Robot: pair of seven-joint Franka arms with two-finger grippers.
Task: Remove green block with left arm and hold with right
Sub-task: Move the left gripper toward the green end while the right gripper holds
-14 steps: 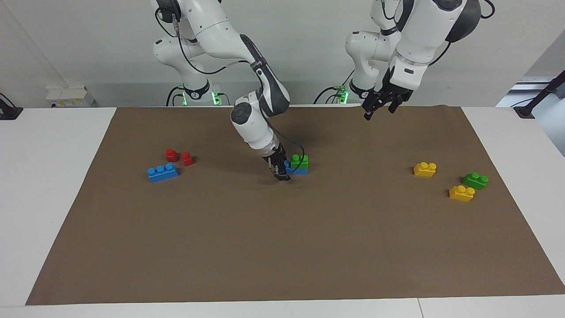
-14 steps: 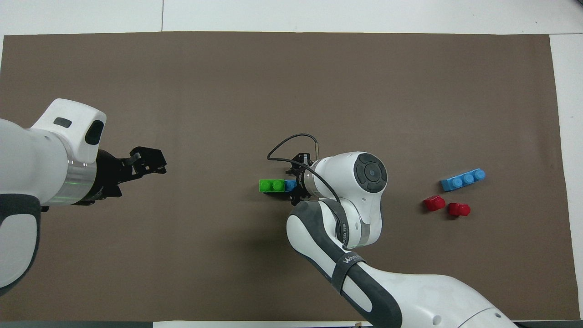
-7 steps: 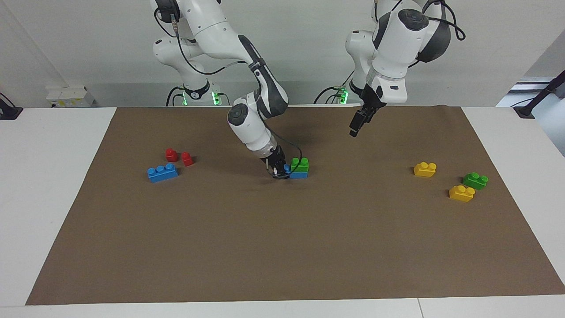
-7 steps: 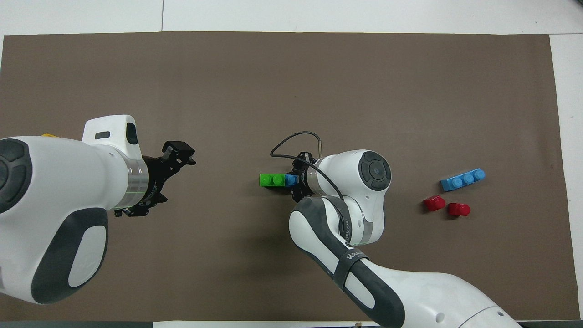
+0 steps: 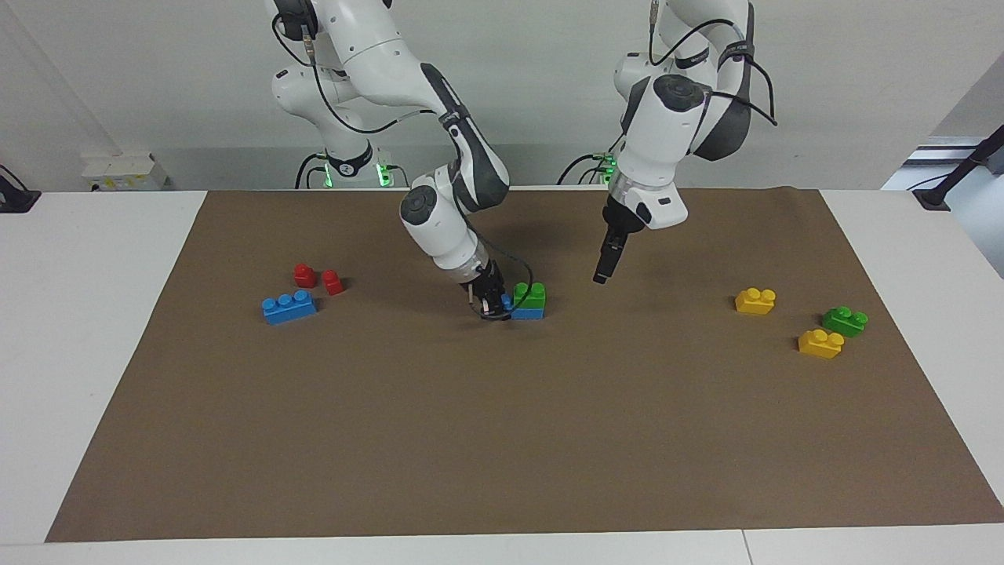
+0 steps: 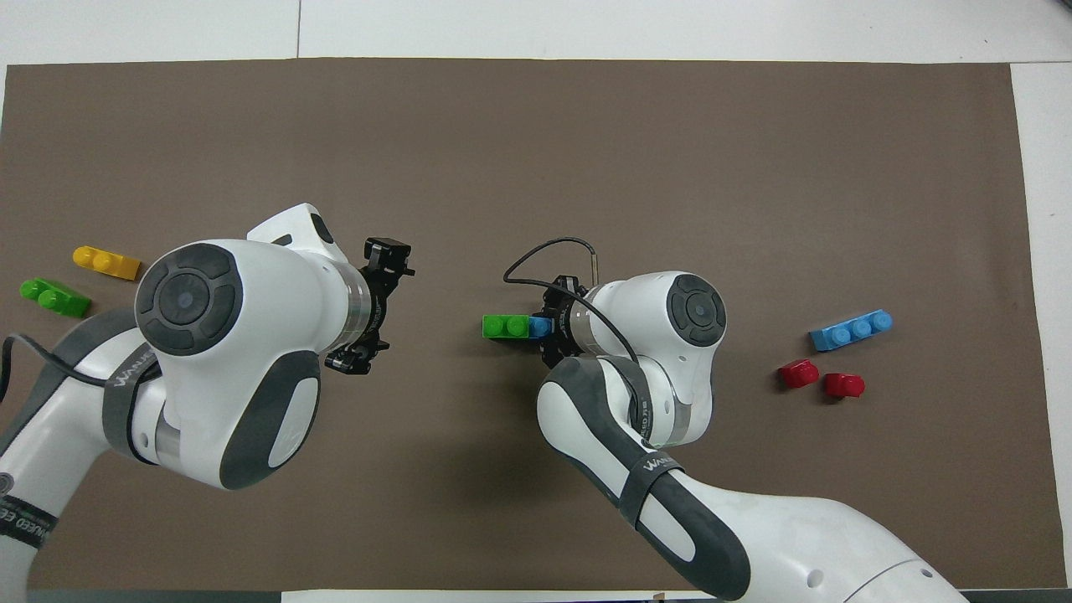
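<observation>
The green block has two studs and sits on one end of a blue brick in the middle of the brown mat. It also shows in the overhead view, with the blue brick's bare stud beside it. My right gripper is down at the mat and shut on the blue brick's bare end, beside the green block. My left gripper is open and empty. It hangs over the mat, apart from the stack, toward the left arm's end of the table.
A blue three-stud brick and two red pieces lie toward the right arm's end. Two yellow bricks and a darker green brick lie toward the left arm's end.
My left arm has swung down and in from near its base toward the stack. My right gripper has shifted slightly, and the stack has moved a little with it.
</observation>
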